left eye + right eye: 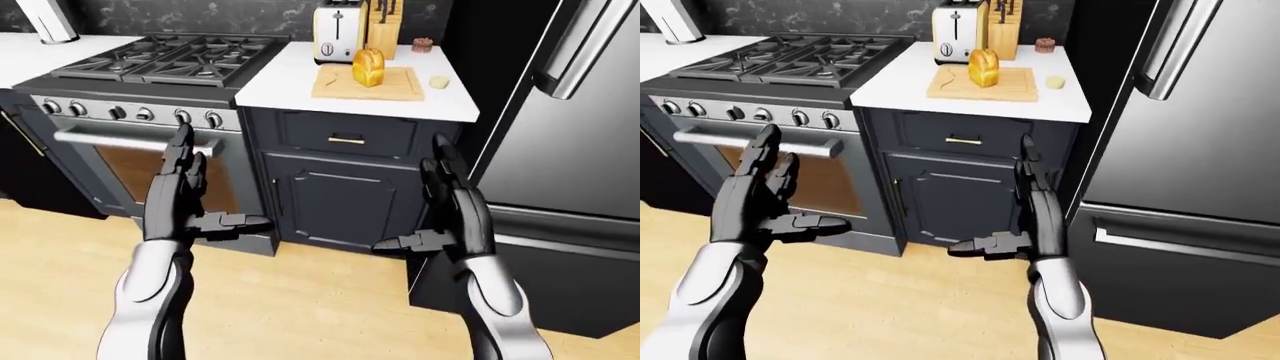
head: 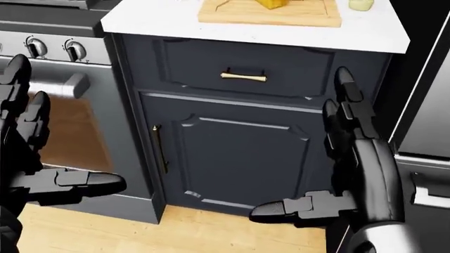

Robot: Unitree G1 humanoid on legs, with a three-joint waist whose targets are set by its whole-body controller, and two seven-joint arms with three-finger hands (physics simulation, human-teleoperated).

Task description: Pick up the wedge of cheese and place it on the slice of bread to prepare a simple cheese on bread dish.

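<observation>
A wooden cutting board (image 1: 368,84) lies on the white counter (image 1: 290,82) at the top of the left-eye view. An orange-brown piece of bread (image 1: 367,67) stands upright on it. A small pale yellow piece, apparently the cheese (image 1: 438,81), lies on the counter just right of the board. My left hand (image 1: 200,191) and right hand (image 1: 432,202) are open and empty, fingers up, thumbs pointing inward. They are held below the counter, before the dark cabinet (image 2: 239,147). The head view shows the board's near part, the bread's base and the pale yellow piece.
A gas stove (image 1: 150,60) with knobs and an oven door (image 1: 120,161) stands left of the cabinet. A steel fridge (image 1: 575,127) stands on the right. A toaster (image 1: 337,31), a knife block (image 1: 382,26) and a small brown item (image 1: 423,45) stand behind the board. The floor is wood.
</observation>
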